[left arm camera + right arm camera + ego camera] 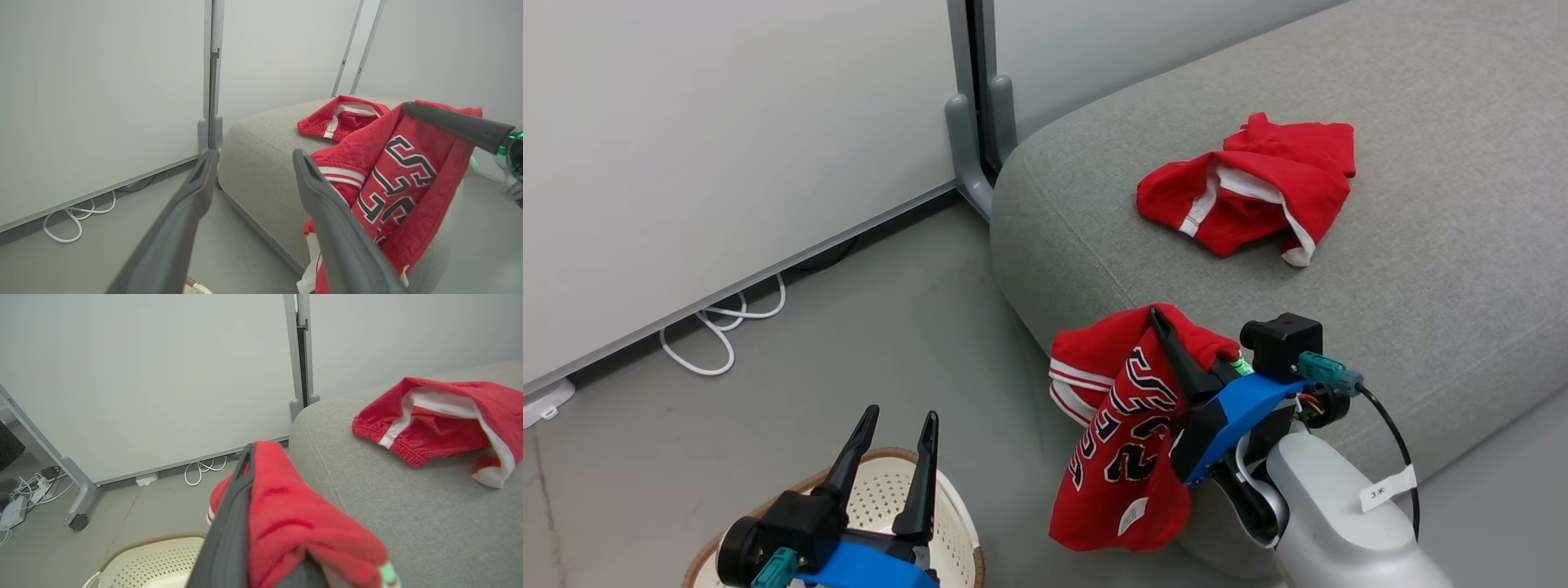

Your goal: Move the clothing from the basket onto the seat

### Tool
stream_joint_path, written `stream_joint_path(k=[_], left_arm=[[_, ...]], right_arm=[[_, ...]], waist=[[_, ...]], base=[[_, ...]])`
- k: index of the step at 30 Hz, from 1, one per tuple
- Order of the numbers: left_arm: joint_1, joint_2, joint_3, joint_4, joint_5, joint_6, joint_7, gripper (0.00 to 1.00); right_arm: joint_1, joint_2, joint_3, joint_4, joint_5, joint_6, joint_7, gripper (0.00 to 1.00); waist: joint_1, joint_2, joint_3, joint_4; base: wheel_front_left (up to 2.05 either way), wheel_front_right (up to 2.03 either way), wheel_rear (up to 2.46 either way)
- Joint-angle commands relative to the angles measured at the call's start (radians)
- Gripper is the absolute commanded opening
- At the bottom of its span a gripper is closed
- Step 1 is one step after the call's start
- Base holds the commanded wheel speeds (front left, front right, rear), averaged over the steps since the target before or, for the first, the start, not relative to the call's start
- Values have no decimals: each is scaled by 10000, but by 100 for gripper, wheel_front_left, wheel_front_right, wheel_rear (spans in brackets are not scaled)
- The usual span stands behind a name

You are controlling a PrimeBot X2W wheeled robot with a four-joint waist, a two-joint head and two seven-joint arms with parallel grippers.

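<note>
My right gripper is shut on the red jersey with black-and-white lettering and a white tag. The jersey hangs from its fingers at the front edge of the grey seat, draping down the sofa's side. Red shorts with white trim lie crumpled on the seat's top, farther back. The cream perforated basket stands on the floor at lower left, under my left gripper, which is open and holds nothing. The left wrist view shows the jersey and the shorts to the right of my open fingers.
A white panel wall on grey feet runs behind the floor area. White cable loops along its base. In the right wrist view a wheeled stand leg and plugs lie at the far left.
</note>
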Motion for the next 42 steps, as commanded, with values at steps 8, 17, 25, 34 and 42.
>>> stream_joint_path(k=[8, 17, 25, 34, 42], left_arm=[[-178, 90, -78, 4, -37, -11, -26, 100], [-251, 193, -39, -80, 11, -11, -26, 100], [-566, 389, -94, -271, 121, -11, -26, 100], [-1392, 871, -497, -759, 278, -11, -26, 100], [-2216, 1307, -838, -1059, 352, -11, -26, 100]], right_arm=[[174, 23, -71, -47, -7, 1, -37, 0], [-327, 53, -130, -84, 74, 1, 61, 0], [-1829, -361, -646, -15, 74, 1, 656, 0], [-4560, -1615, -2627, -267, -538, 3, 1657, 0], [-6163, -2914, -4777, -691, -1208, 1, 2046, 0]], waist=[[0, -1, 30, -389], [0, -1, 247, -415], [0, -1, 812, -284], [0, -1, 2160, 233], [0, -1, 3483, 713]], base=[[0, 0, 0], [0, 0, 0], [0, 0, 0], [0, 0, 0], [0, 0, 0]])
